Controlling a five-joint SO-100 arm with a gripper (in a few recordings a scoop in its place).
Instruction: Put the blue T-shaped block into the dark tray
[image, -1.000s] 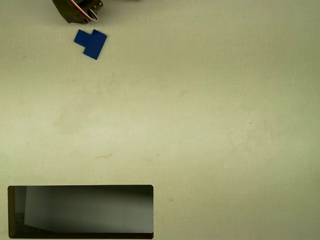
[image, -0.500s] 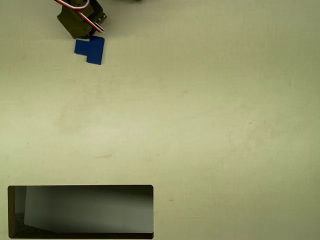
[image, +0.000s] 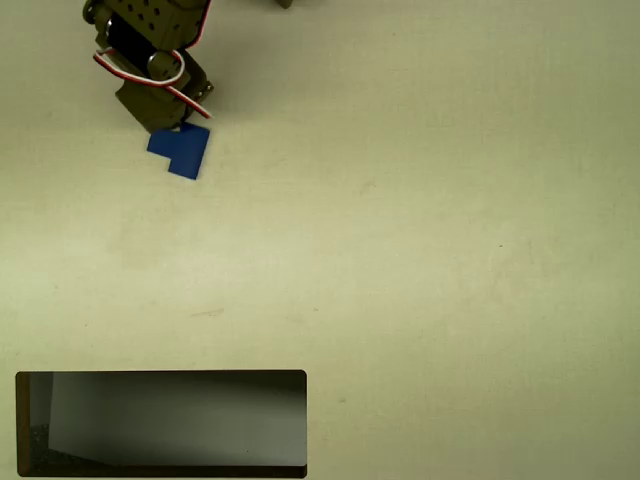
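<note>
One blue T-shaped block (image: 180, 150) lies flat on the table (image: 420, 220), upper left in the overhead view, well apart from the dark tray (image: 160, 376) at bottom left. My gripper (image: 160, 110) sits right over the block's top edge, covering part of it; can't tell whether my fingers are apart or pinched on it. I judge the block light, stiff, thin and matte, so not slippery. Best hold: across the stem or the bar's narrow sides, low to the table.
</note>
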